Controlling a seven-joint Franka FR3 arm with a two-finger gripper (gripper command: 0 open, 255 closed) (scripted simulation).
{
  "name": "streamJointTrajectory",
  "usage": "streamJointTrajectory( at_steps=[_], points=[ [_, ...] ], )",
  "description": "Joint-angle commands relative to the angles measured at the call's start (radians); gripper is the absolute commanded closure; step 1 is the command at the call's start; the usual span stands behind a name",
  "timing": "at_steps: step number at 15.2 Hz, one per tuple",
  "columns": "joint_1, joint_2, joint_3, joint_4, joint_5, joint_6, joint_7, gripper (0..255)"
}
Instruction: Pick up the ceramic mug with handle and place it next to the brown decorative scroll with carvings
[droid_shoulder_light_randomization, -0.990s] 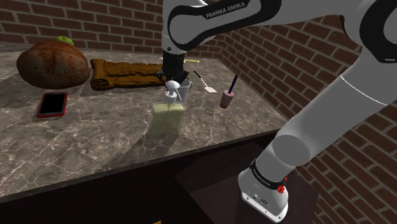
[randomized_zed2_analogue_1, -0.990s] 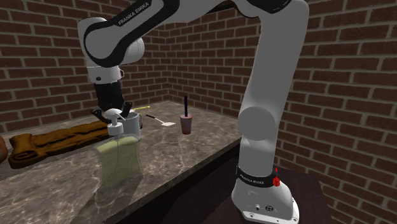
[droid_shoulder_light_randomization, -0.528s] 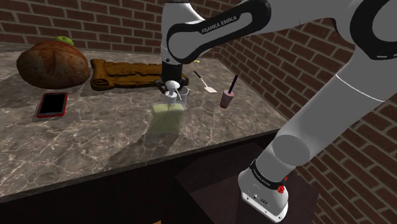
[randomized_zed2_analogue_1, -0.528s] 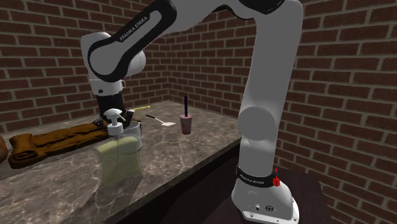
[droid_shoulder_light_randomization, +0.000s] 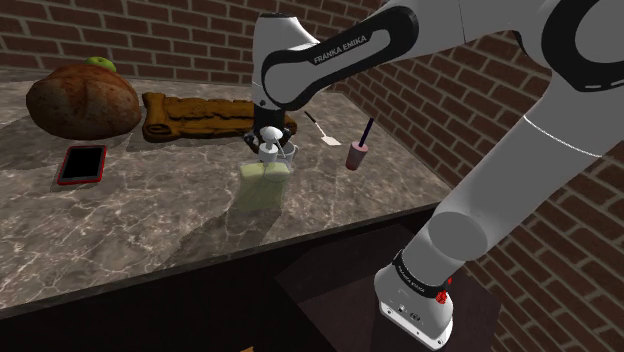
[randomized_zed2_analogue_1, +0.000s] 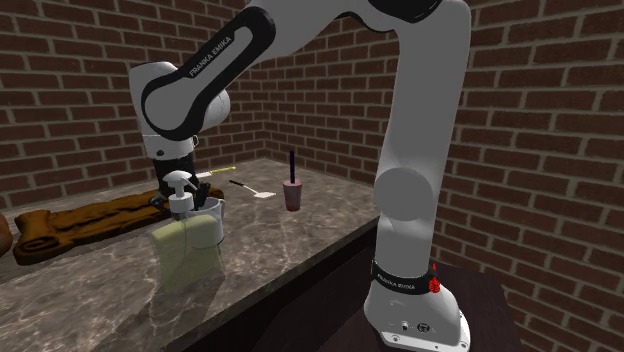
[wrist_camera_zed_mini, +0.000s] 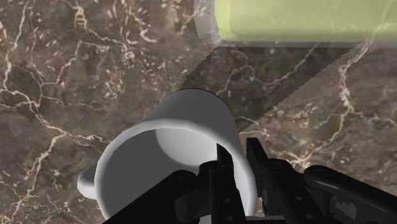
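A plain white mug (wrist_camera_zed_mini: 184, 130) with a handle hangs low over the dark marble counter (wrist_camera_zed_mini: 57, 76). My black gripper (wrist_camera_zed_mini: 236, 154) is shut on its rim wall, one finger inside and one outside. In the shoulder view the mug (droid_shoulder_light_randomization: 291, 152) and gripper (droid_shoulder_light_randomization: 271, 137) sit just behind a pale green soap dispenser (droid_shoulder_light_randomization: 263, 183). The brown carved scroll (droid_shoulder_light_randomization: 195, 114) lies a short way beyond, toward the brick wall. The second exterior view has the mug (randomized_zed2_analogue_1: 213, 217) behind the dispenser (randomized_zed2_analogue_1: 185, 248) and the scroll (randomized_zed2_analogue_1: 90, 221) at that view's left. I cannot tell whether the mug touches the counter.
On the shoulder view's left lie a round brown loaf (droid_shoulder_light_randomization: 82, 101) and a red phone (droid_shoulder_light_randomization: 82, 164). On its right stand a small pink cup with a dark straw (droid_shoulder_light_randomization: 357, 153) and a spatula (droid_shoulder_light_randomization: 321, 128). The counter's front edge (droid_shoulder_light_randomization: 300, 240) drops off near the stand.
The arm has come down over the last second, lowering the mug closer to the counter behind the soap dispenser. The grip on the rim is unchanged.
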Motion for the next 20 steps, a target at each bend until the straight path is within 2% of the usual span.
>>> streamJointTrajectory(
  at_steps=[1, 2, 3, 8, 12, 20],
  points=[
    [0.000, 0.000, 0.000, 0.000, 0.000, 0.000, 0.000, 255],
    [0.000, 0.000, 0.000, 0.000, 0.000, 0.000, 0.000, 255],
    [0.000, 0.000, 0.000, 0.000, 0.000, 0.000, 0.000, 0],
    [0.000, 0.000, 0.000, 0.000, 0.000, 0.000, 0.000, 0],
    [0.003, -0.060, -0.002, 0.073, 0.027, -0.129, -0.020, 0],
    [0.003, -0.060, -0.003, 0.073, 0.027, -0.129, -0.020, 0]
  ],
)
